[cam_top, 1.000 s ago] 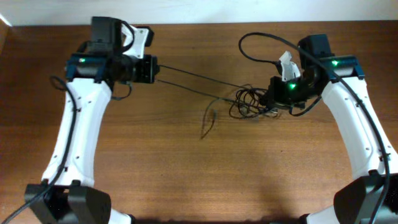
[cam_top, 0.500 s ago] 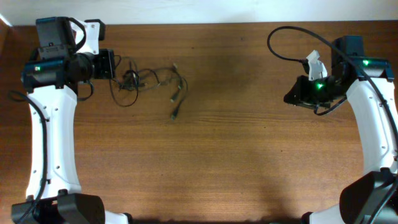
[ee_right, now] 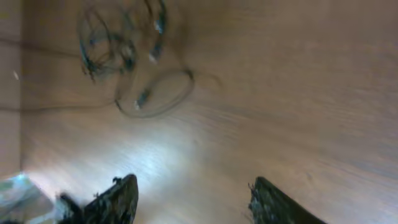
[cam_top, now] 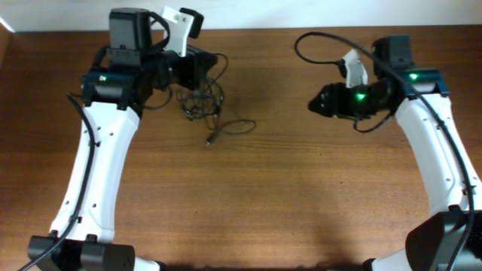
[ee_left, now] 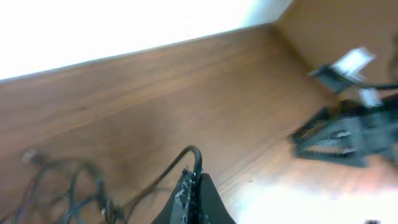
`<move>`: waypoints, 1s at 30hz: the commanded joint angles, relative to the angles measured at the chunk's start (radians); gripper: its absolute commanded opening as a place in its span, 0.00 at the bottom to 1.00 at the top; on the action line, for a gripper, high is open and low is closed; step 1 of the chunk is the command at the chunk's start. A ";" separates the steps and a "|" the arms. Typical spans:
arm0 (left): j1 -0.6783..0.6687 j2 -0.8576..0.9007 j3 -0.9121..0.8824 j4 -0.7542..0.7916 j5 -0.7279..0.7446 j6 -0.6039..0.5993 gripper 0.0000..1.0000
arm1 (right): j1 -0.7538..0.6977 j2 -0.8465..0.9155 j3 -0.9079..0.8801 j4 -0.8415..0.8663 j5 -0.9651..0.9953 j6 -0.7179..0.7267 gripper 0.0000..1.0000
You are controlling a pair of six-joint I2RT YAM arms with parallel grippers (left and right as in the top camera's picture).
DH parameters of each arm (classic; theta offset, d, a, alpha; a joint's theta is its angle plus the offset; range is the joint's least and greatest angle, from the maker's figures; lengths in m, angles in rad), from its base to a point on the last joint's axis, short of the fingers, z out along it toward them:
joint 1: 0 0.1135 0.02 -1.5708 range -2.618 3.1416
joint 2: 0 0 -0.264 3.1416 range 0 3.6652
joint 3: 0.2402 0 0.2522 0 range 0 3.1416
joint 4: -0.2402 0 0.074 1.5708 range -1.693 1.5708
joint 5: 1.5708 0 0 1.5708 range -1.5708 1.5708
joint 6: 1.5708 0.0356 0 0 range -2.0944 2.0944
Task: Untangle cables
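Note:
The cables [cam_top: 199, 99] hang as a small black clump above the back left of the table, with one loose loop and plug [cam_top: 212, 140] trailing toward the middle. My left gripper [cam_top: 205, 66] is at the clump's far edge, shut on one cable that arches up from its fingertips [ee_left: 194, 177]. More of the cables [ee_left: 74, 193] show blurred at the lower left of the left wrist view. My right gripper [cam_top: 313, 103] is well to the right of them, open and holding nothing [ee_right: 193, 186]. Far ahead of it the right wrist view shows the cables [ee_right: 118, 50].
The wooden table [cam_top: 248, 196] ends at a pale wall along the back [cam_top: 248, 15]. The right arm's own thick black cable [cam_top: 316, 41] arcs above the table behind its gripper. The right arm [ee_left: 342, 134] appears across the table in the left wrist view.
A second ago the cables were stretched between both grippers. The right gripper has let go and opened. The left arm swung the clump far left, then back to the rear left.

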 commanded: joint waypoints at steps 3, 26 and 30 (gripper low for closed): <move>-0.013 -0.031 0.025 0.108 0.269 -0.206 0.00 | 0.051 -0.007 -0.007 0.108 0.006 0.148 0.65; -0.013 -0.031 0.025 0.161 0.351 -0.282 0.00 | 0.214 0.239 -0.007 0.408 -0.053 0.423 0.57; -0.013 -0.031 0.025 0.161 0.351 -0.282 0.00 | 0.248 0.257 -0.007 0.449 -0.053 0.422 0.56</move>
